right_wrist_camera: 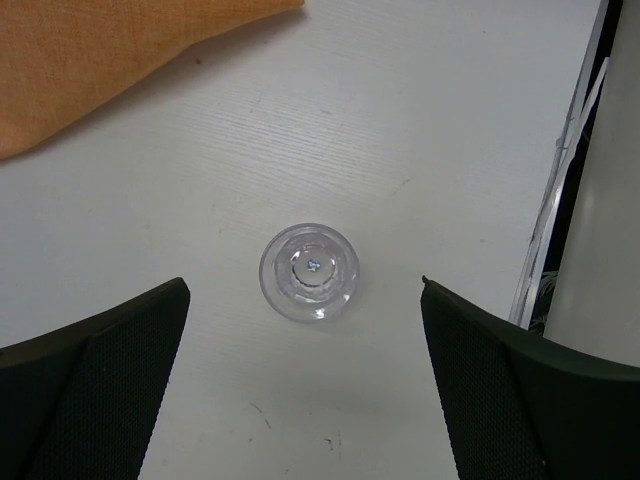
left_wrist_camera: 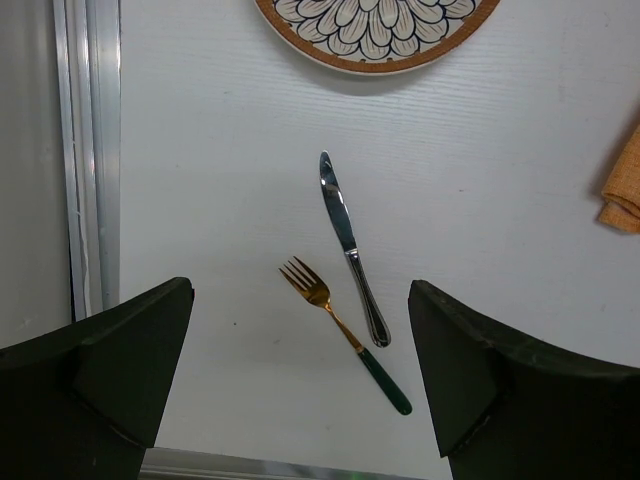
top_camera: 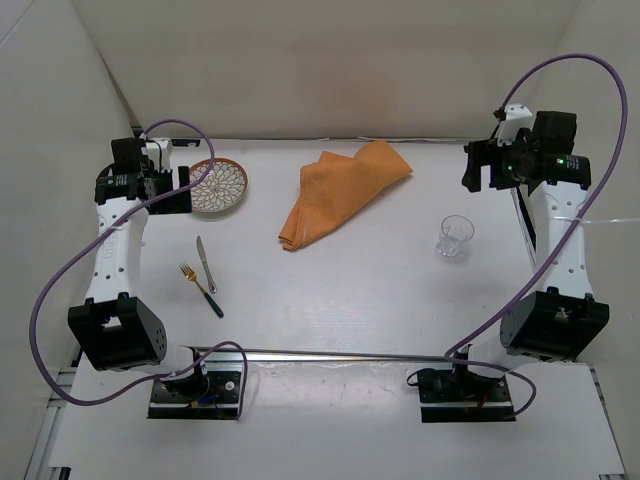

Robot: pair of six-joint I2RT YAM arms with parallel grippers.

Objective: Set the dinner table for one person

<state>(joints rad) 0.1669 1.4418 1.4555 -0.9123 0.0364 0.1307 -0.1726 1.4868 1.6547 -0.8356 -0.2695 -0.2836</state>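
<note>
Setting appears not yet begun: the left gripper (top_camera: 178, 190) and right gripper (top_camera: 480, 165) are spread wide and empty above the dinner table (top_camera: 350, 300), which is walled in ahead of the bases. The crumpled cloth (top_camera: 340, 195) at twelve o'clock should probably be flattened first. The plate (top_camera: 218, 186) at ten, the knife (top_camera: 205, 263) and fork (top_camera: 200, 288) at nine and the glass (top_camera: 455, 237) at three are well apart from it, so no obstruction is seen.

plate (top_camera: 218, 186) left on dinner table (top_camera: 350, 300), glass (top_camera: 455, 237) right

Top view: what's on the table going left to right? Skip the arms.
plate → orange cloth → glass. The fork and knife lie nearer the arms, within the plate's left-right span, so they are left unranked.
</note>
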